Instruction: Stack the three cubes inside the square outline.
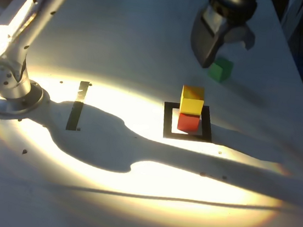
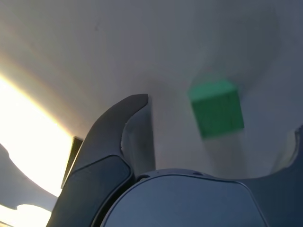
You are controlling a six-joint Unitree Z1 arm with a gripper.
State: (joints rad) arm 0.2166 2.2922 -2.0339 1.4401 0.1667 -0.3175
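The yellow cube (image 1: pixel 192 99) sits on the red cube (image 1: pixel 188 121), and this stack stands inside the black square outline (image 1: pixel 167 121). The green cube (image 1: pixel 220 69) lies alone on the table further back, apart from the stack. My gripper (image 1: pixel 224 51) hangs over it, open, its tip partly covering the cube in the exterior view. In the wrist view the green cube (image 2: pixel 217 108) shows on the table between my spread fingers, untouched, with one dark finger (image 2: pixel 128 118) beside it. The gripper (image 2: pixel 220 116) holds nothing.
The arm's base (image 1: pixel 6 82) is bolted at the exterior view's left. A straight black tape strip (image 1: pixel 78 105) lies between the base and the outline. A bright pool of light and the arm's long shadow cross the white table (image 1: pixel 130 199).
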